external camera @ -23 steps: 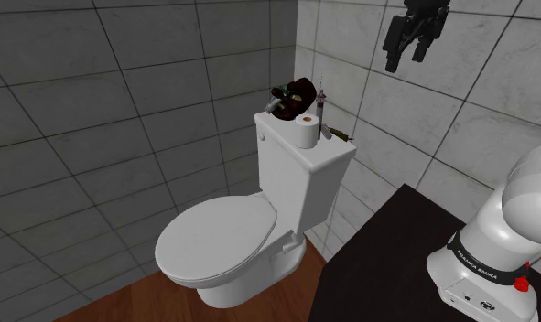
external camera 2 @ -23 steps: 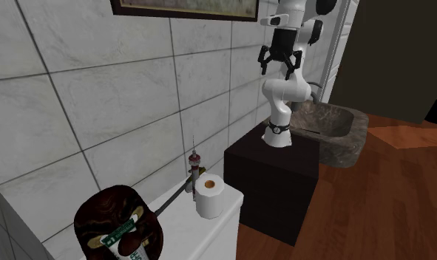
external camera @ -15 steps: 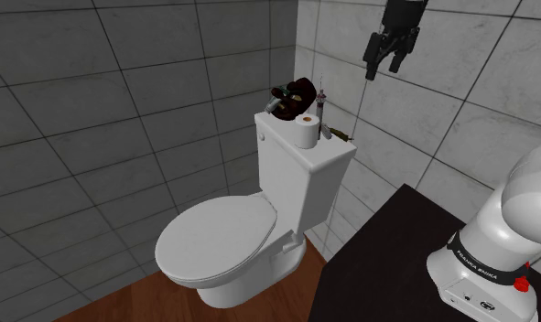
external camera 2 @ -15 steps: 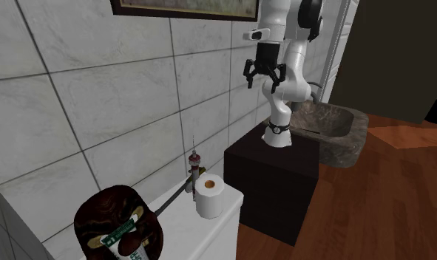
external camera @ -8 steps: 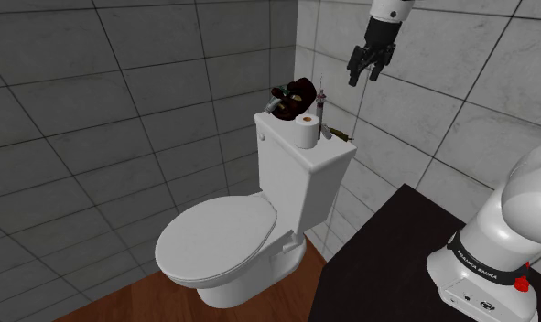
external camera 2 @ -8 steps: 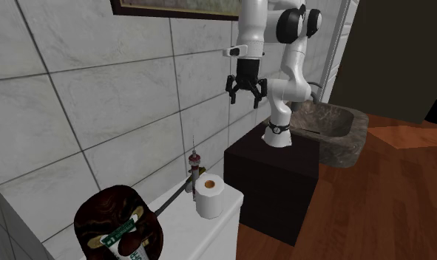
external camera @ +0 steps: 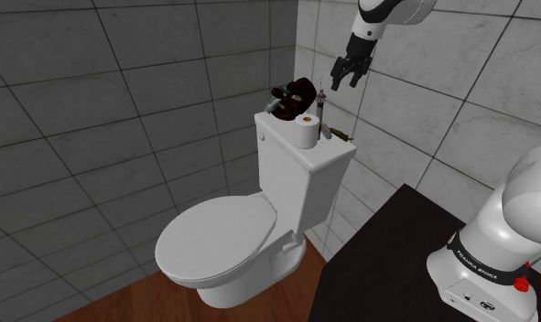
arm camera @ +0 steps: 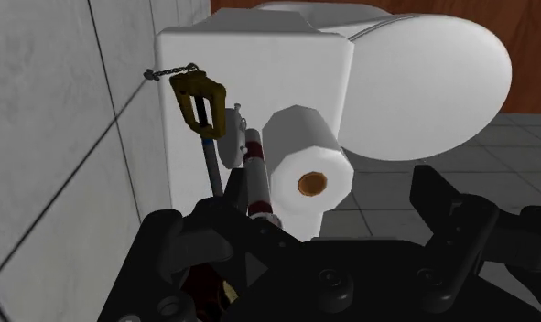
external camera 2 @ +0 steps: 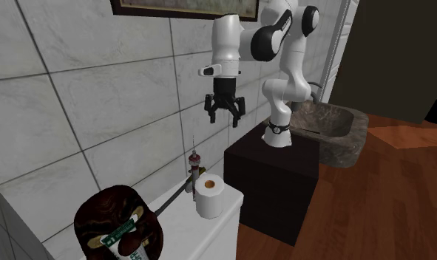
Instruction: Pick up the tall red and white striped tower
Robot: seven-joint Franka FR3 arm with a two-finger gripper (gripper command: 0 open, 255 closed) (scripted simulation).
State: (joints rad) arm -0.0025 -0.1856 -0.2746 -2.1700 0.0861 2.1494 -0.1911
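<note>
Spread open and empty, the claw hangs above the striped tower, which stands upright below and slightly ahead, beside the paper roll.

Faintly, the dark band round my base reads FRANKA EMIKA; the green label is too small to read.

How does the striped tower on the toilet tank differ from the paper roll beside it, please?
The tower is slim, red-and-white striped, with a thin spire; the paper roll is squat, plain white, with a brown core. The tower stands nearer the wall, the paper roll nearer the tank's front. Both stand upright on the toilet tank.
</note>
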